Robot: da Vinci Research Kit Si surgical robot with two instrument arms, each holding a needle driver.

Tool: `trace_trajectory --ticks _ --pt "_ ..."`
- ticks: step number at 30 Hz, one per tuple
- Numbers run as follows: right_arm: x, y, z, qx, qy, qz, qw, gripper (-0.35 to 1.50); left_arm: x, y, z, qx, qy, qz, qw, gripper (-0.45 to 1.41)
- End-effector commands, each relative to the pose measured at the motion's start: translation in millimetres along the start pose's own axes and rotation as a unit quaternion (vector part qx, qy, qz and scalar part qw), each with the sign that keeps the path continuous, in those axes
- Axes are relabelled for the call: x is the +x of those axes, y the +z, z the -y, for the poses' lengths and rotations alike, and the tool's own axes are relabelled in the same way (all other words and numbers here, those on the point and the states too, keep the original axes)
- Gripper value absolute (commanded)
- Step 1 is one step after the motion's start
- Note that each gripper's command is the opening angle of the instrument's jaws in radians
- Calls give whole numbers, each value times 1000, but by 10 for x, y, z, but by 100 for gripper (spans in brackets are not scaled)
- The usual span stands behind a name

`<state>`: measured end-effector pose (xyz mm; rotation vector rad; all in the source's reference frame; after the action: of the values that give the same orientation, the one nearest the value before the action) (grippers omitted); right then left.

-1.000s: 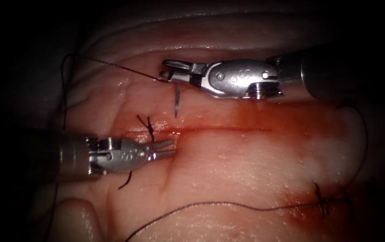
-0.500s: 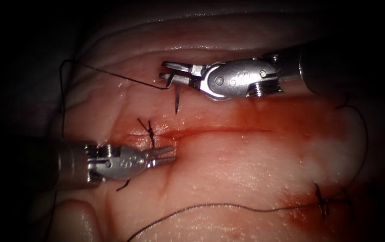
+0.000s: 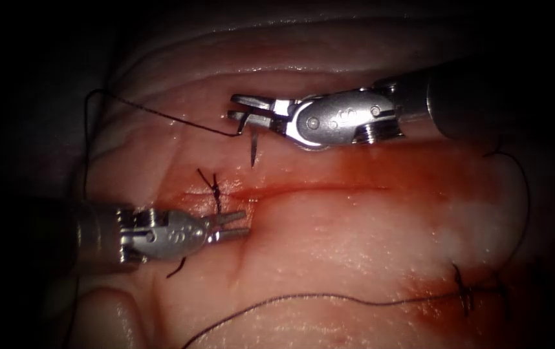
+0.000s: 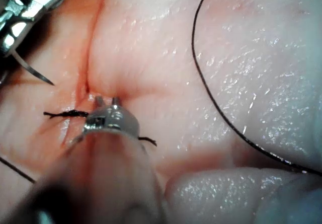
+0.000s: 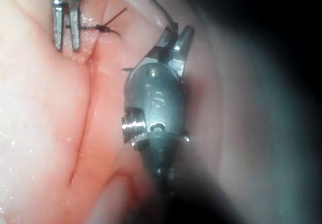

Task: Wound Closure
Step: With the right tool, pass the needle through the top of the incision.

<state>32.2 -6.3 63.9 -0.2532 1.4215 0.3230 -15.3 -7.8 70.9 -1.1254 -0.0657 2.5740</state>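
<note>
Here my right claw (image 3: 242, 111) clenched the thin curved steel needle (image 3: 252, 147) near its thread end, tip hanging clear above the pink tissue (image 3: 355, 239); my left claw (image 3: 237, 223) sat released, empty.

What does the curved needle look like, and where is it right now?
The needle is a thin, dark, shiny metal sliver with a sharp tip. The right tool holds it near its thread end, where the dark thread leaves it. Its tip points down toward the tissue, above the cut in the endoscope view, close to the surface; I cannot tell if it touches. The left wrist view shows its curve.
</note>
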Motion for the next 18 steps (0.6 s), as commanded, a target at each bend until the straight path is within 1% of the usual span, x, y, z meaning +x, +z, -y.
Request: trace_trajectory --ticks 1,6,9,12,17,18 --pt "-5 6 5 1 -3 -2 1000 -35 -1 7 -3 -1 0 0 1000 -6" --pt "-10 0 16 7 -39 -6 999 -35 -1 2 -3 -3 0 -1 1000 -6" --pt "-17 -7 31 15 -86 -12 996 -35 1 -2 -3 -5 -4 -1 1000 -6" --pt "-26 -14 44 19 -127 -15 992 -35 3 -6 -3 -7 -8 -2 1000 -6" --pt "-42 -22 62 20 -155 -12 988 -35 5 -10 -3 -8 -9 -1 1000 -6" --pt "-46 -25 68 17 -171 -10 985 -35 5 -11 -3 -8 -9 -1 1000 -6"
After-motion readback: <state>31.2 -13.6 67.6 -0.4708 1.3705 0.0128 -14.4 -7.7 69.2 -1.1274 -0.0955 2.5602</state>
